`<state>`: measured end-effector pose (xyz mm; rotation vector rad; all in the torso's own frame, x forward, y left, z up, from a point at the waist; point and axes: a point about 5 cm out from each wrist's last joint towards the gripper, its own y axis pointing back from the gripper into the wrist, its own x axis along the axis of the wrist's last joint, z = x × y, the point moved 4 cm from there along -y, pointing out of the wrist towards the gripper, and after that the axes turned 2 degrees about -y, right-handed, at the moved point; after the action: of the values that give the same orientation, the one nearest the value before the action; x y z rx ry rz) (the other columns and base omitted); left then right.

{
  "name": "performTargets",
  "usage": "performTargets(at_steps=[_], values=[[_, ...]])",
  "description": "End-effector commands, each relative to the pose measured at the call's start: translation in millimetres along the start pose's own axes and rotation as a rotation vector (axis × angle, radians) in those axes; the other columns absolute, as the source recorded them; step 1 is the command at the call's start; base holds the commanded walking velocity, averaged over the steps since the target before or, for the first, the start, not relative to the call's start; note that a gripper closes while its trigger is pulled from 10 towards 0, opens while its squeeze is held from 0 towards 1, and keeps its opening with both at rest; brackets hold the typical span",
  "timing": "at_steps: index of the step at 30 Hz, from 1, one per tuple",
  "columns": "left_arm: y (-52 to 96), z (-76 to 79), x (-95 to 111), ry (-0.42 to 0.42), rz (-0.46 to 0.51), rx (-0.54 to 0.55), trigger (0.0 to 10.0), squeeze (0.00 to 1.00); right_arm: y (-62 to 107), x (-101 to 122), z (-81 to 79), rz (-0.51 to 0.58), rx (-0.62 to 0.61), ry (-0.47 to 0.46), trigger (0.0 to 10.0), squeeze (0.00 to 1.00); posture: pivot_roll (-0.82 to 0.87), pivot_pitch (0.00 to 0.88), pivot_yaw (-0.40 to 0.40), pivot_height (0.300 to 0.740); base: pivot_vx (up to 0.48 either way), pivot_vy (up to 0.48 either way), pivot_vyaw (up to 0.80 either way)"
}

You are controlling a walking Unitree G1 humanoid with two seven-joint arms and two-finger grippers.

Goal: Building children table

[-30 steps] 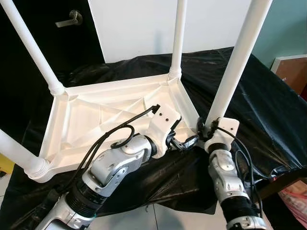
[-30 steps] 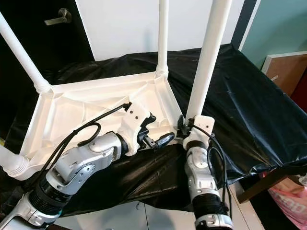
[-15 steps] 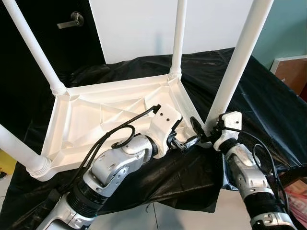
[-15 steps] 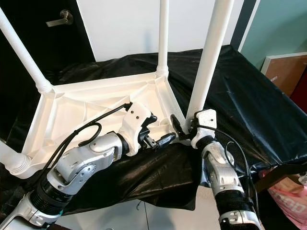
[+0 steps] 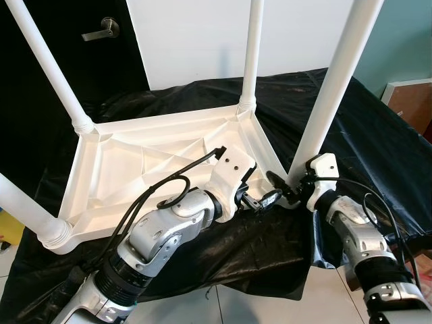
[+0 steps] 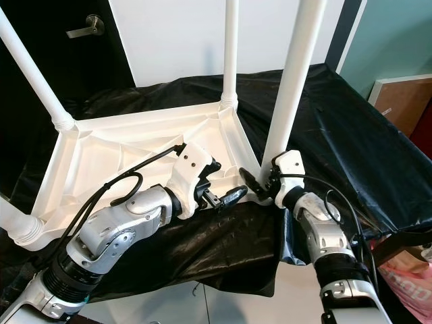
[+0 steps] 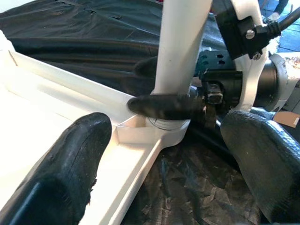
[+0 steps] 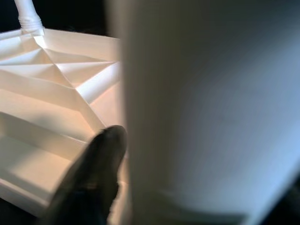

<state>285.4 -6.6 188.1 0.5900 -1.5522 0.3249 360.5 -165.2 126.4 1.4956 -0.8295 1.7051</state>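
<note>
The right gripper point(image 5: 283, 189) has the white plastic table leg point(image 5: 335, 90) between its open fingers; twisting crookedly could jam the threads, left gripper point(image 5: 260, 200) wide.

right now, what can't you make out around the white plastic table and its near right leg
- Socket thread at the near right leg: hidden by the right gripper in the left wrist view.
- Leg tops: cut off by the upper edge in the eye views.
- Right wrist view: leg blurred; second finger hidden behind it.
- White plastic table top face: lies on the black cloth.
</note>
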Motion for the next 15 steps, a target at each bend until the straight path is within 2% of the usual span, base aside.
performTargets(at_steps=[1, 10, 11, 12, 13, 15], values=[[1.4, 12.2, 2, -0.008, 0.011, -0.154, 10.0, 0.0, -0.8, -6, -4.9, -0.023, 0.029, -0.011, 0.0, 0.0, -0.11, 0.038, 0.046, 0.74, 0.0, 0.0, 0.0], [2.1, 14.4, 1, -0.007, 0.005, -0.164, 10.0, 0.0, 3.2, -14, 2.0, -0.041, 0.01, -0.039, 0.0, 0.0, -0.12, 0.041, 0.046, 0.74, 0.0, 0.0, 0.0], [2.2, 14.7, 0, -0.006, 0.004, -0.165, 10.0, 0.0, 3.7, -15, 3.2, -0.042, -0.003, -0.047, 3.2, 0.0, -0.12, 0.042, 0.046, 0.74, 0.0, 0.0, 0.0], [2.2, 14.8, -1, -0.006, 0.002, -0.165, 10.0, 0.0, 3.9, -16, 3.9, -0.044, -0.011, -0.052, 3.2, 0.0, -0.12, 0.042, 0.046, 0.74, 0.0, 0.0, 0.0], [2.3, 15.1, -1, -0.004, 0.001, -0.166, 10.0, 0.0, 3.5, -17, 4.1, -0.045, -0.027, -0.06, 10.0, 0.0, -0.12, 0.04, 0.047, 0.74, 0.0, 0.0, 0.0], [2.2, 16.2, -3, 0.001, -0.002, -0.167, 10.0, 0.0, 2.4, -18, 2.9, -0.044, -0.052, -0.079, 10.0, 0.0, -0.12, 0.038, 0.047, 0.74, 0.0, 0.0, 0.0]])
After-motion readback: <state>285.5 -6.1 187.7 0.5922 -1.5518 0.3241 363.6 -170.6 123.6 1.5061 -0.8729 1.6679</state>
